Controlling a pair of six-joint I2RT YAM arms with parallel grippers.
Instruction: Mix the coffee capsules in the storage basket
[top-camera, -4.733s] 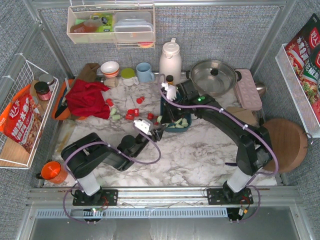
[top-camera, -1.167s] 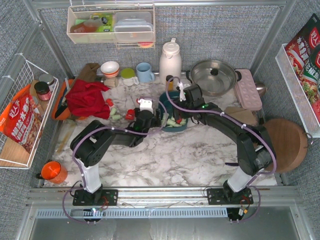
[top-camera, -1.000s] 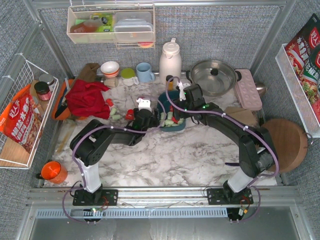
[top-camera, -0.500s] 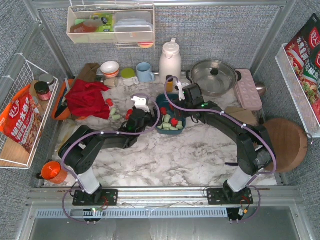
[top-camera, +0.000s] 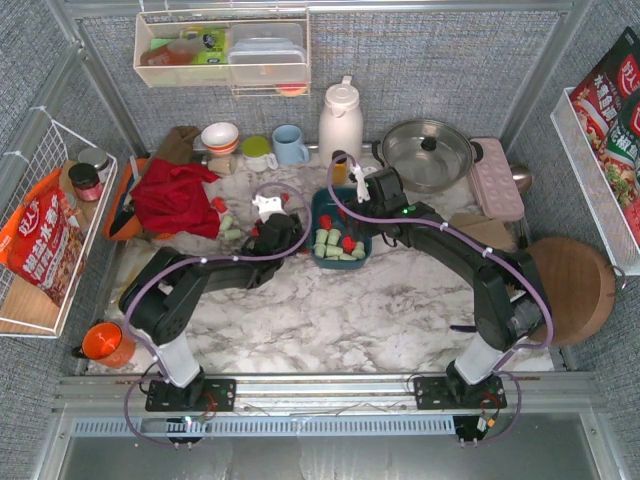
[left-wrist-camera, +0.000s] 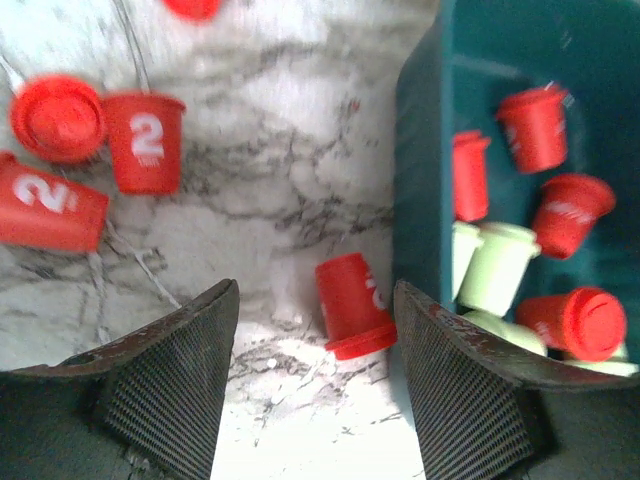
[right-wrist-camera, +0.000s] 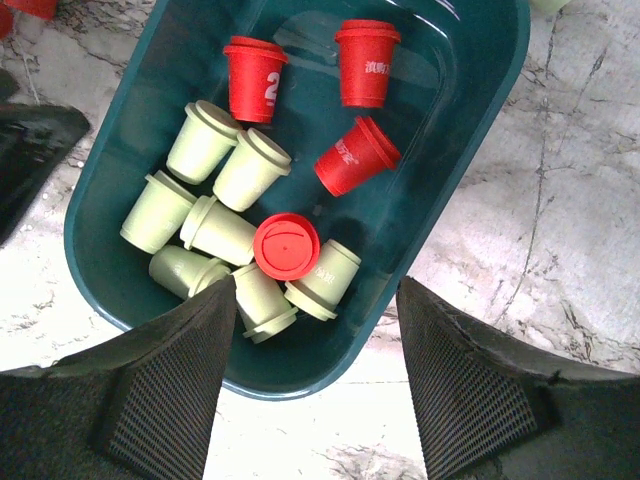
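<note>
The dark teal storage basket (top-camera: 322, 215) (right-wrist-camera: 480, 120) (left-wrist-camera: 420, 150) holds several mint green coffee capsules (right-wrist-camera: 215, 225) and red ones (right-wrist-camera: 355, 155) (top-camera: 347, 243). My right gripper (right-wrist-camera: 316, 290) (top-camera: 352, 205) hangs open over the basket's near end, gripping nothing. Left of the basket, my left gripper (left-wrist-camera: 312, 300) (top-camera: 272, 222) stands open low over the marble. One red capsule (left-wrist-camera: 350, 305) lies on its side between the fingers, close to the right finger and against the basket's outer wall. More loose red capsules (left-wrist-camera: 145, 140) and green ones (top-camera: 230, 232) lie further left.
A red cloth (top-camera: 175, 195) lies left of the loose capsules. Along the back stand a bowl (top-camera: 220, 135), a light-blue mug (top-camera: 290, 145), a white thermos (top-camera: 340, 120) and a steel pot (top-camera: 428, 150). An orange cup (top-camera: 105, 343) sits front left, a wooden board (top-camera: 570, 285) at the right.
My left gripper has drawn back leftward from the basket's left edge onto the table beside it. The right gripper has stayed over the basket.
</note>
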